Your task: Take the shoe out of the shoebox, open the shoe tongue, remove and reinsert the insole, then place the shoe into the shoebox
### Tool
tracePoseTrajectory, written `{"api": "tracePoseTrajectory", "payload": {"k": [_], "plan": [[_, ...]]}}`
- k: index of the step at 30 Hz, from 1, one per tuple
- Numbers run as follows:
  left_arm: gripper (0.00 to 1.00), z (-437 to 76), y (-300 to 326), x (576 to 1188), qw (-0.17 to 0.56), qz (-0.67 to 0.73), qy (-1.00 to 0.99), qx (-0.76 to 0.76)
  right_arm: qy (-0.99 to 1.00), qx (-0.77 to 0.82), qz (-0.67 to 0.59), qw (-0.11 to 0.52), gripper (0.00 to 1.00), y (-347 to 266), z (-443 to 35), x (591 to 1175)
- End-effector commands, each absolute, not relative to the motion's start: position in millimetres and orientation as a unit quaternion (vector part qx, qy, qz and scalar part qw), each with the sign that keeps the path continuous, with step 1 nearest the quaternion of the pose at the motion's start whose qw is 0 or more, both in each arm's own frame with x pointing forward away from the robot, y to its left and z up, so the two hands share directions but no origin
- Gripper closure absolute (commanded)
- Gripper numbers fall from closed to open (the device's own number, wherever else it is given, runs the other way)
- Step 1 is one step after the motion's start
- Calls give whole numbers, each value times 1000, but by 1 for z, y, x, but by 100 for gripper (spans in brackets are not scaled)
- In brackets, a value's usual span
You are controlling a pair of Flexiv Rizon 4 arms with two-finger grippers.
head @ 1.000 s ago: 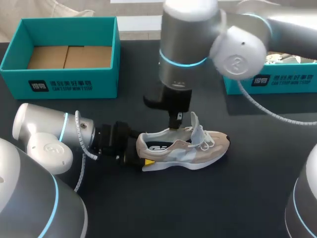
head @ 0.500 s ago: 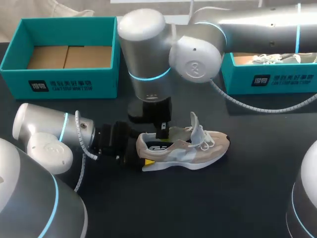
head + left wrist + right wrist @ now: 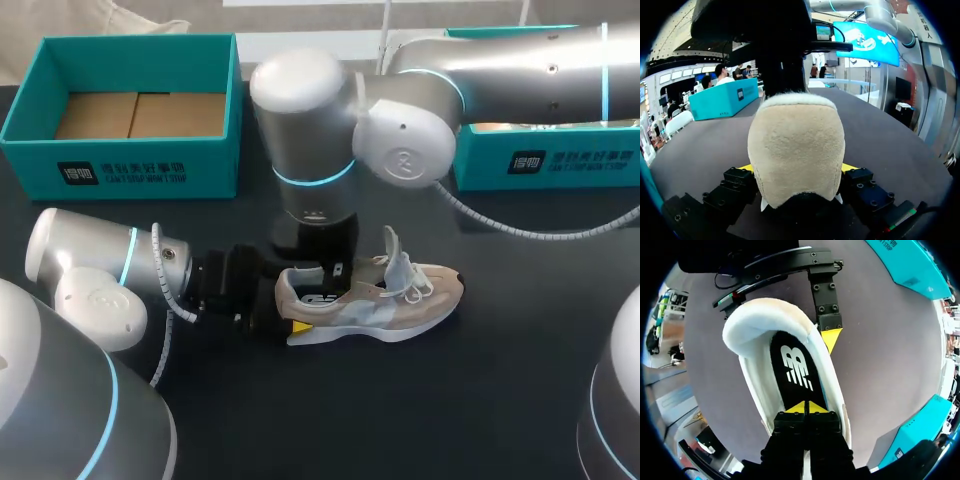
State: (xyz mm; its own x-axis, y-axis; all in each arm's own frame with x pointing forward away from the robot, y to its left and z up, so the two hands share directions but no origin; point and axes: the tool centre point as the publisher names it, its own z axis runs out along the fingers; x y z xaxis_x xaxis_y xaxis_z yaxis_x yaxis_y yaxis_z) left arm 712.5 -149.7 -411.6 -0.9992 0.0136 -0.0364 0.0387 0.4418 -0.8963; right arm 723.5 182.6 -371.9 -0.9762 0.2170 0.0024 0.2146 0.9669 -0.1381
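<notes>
Head: shoe point(image 3: 370, 295) mid-table point(image 3: 480, 400), toe at 3 o'clock; left claw point(image 3: 283, 308) clamps it from 9 o'clock.
Left wrist: both tips touch heel point(image 3: 796, 145); grip it firm and level.
Right wrist: right claw point(image 3: 804, 407) closed, tips together on insole point(image 3: 792, 362); a pinch cannot be confirmed. Seat insole flat, toe-first.

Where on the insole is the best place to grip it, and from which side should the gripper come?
Probably grip the insole at its heel end, from above through the opening of the shoe: it lies flat between the side walls, the tongue stands raised, and the left gripper clamps the heel from behind.
</notes>
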Motion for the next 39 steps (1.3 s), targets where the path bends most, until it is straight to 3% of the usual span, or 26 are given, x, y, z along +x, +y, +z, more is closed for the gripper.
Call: {"api": "tracePoseTrajectory", "payload": {"k": [1,3,5,19,21,22,23,24,39], "plan": [[100,-422,-153,718,12,-527,850,16,-993,-109,49,4,62,173,-372,723],[100,-422,-153,718,12,-527,850,16,-993,-109,48,2,54,173,-373,726],[100,-422,-153,718,12,-527,850,16,-993,-107,42,-2,53,173,-378,730],[100,-422,-153,718,12,-527,850,16,-995,-98,13,22,54,184,-420,738],[100,-422,-153,718,12,-527,850,16,-995,-97,16,33,59,185,-425,734],[100,-422,-153,718,12,-527,850,16,-994,-97,17,37,66,186,-426,732],[100,-422,-153,718,12,-527,850,16,-994,-99,14,39,76,187,-427,729],[100,-422,-153,718,12,-527,850,16,-994,-101,12,42,100,187,-427,727],[100,-422,-153,718,12,-527,850,16,-986,-164,-10,24,100,166,-388,702]]}}
